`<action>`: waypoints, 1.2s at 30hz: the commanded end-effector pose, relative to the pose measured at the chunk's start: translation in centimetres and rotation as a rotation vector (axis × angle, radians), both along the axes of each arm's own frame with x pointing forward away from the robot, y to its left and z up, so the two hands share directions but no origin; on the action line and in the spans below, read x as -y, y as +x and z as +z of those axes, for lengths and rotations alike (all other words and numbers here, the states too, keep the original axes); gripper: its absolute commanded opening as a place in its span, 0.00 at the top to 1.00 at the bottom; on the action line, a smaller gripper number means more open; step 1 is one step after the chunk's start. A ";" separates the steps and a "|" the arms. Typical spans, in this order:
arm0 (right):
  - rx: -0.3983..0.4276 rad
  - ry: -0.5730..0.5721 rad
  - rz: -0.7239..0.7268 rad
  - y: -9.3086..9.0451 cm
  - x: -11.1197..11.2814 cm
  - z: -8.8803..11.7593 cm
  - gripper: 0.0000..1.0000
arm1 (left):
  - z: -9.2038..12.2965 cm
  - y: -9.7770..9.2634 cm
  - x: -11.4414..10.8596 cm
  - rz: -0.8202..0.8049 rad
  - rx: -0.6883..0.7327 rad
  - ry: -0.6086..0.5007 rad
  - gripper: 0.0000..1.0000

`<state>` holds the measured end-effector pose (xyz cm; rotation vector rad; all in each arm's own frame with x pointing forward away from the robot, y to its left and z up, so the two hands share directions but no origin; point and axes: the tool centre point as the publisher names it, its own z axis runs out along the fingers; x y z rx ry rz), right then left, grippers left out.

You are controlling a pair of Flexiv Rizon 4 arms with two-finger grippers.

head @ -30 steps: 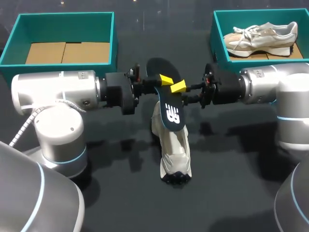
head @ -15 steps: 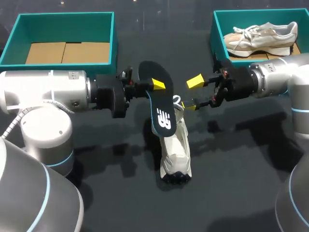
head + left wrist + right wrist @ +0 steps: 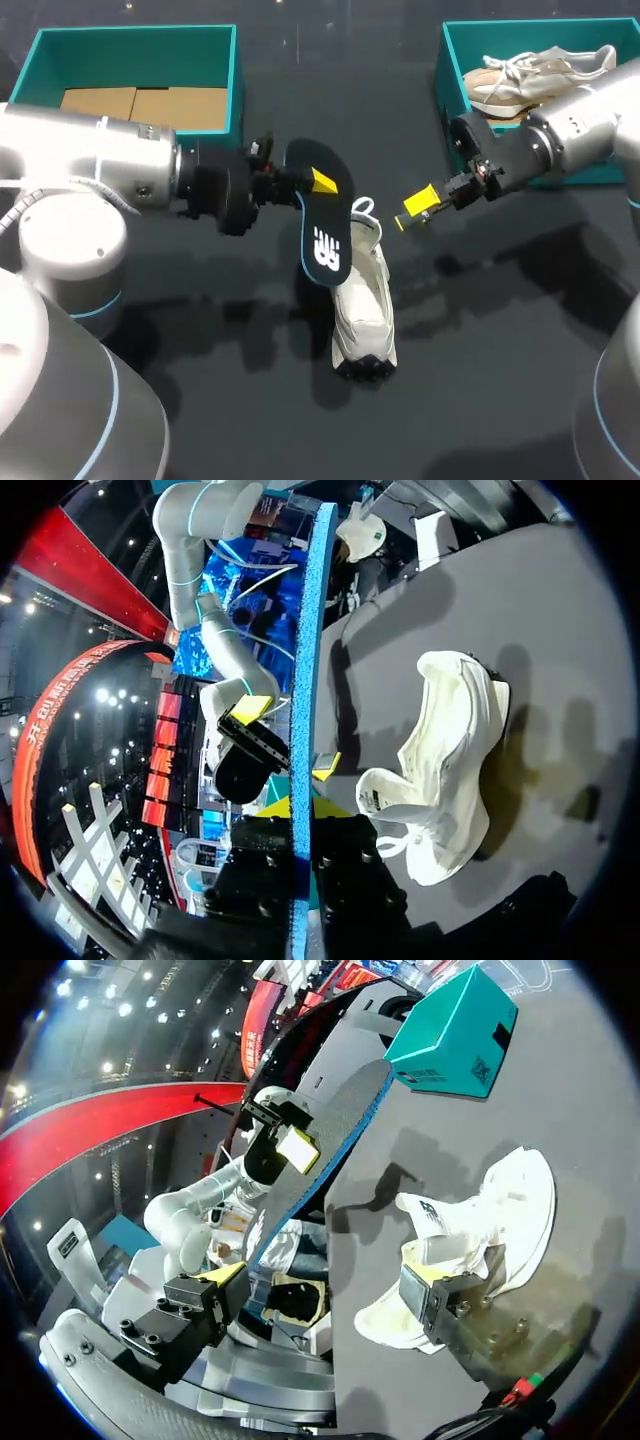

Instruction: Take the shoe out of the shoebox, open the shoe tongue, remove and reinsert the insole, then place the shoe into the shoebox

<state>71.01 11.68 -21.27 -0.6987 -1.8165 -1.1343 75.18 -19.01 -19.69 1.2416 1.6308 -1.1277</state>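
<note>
A black insole [image 3: 322, 218] hangs tilted above the toe end of a white shoe [image 3: 364, 305] that lies on the dark table. My left gripper [image 3: 318, 183] is shut on the insole's upper end. In the left wrist view the insole [image 3: 309, 670] shows edge-on between the fingers of my left gripper [image 3: 301, 802], with the shoe [image 3: 443, 765] beside it on the table. My right gripper [image 3: 412, 211] stands open to the right of the insole, apart from it, holding nothing. Its wrist view shows the insole [image 3: 325, 1155] and the shoe [image 3: 478, 1235] ahead of the right gripper [image 3: 320, 1295].
A teal shoebox [image 3: 30, 95] at the back left holds only cardboard. A second teal shoebox [image 3: 445, 75] at the back right holds another pale shoe [image 3: 540, 75]. My right arm passes just in front of that box.
My right gripper let go of the insole, opened wide and drew back to the right. The left arm kept its hold and carried the insole slightly left.
</note>
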 end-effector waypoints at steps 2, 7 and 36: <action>0.006 -0.022 0.002 0.0 0.0 0.6 0.00 | 0.2 0.3 0.0 -0.010 -0.005 0.022 1.00; 0.078 -0.054 0.030 -0.7 0.4 0.3 0.00 | 0.5 -0.3 0.7 -0.043 -0.023 0.029 1.00; 0.614 -0.274 0.324 -6.5 4.1 -4.0 0.00 | 2.2 -8.3 1.9 -0.143 -0.420 -0.043 1.00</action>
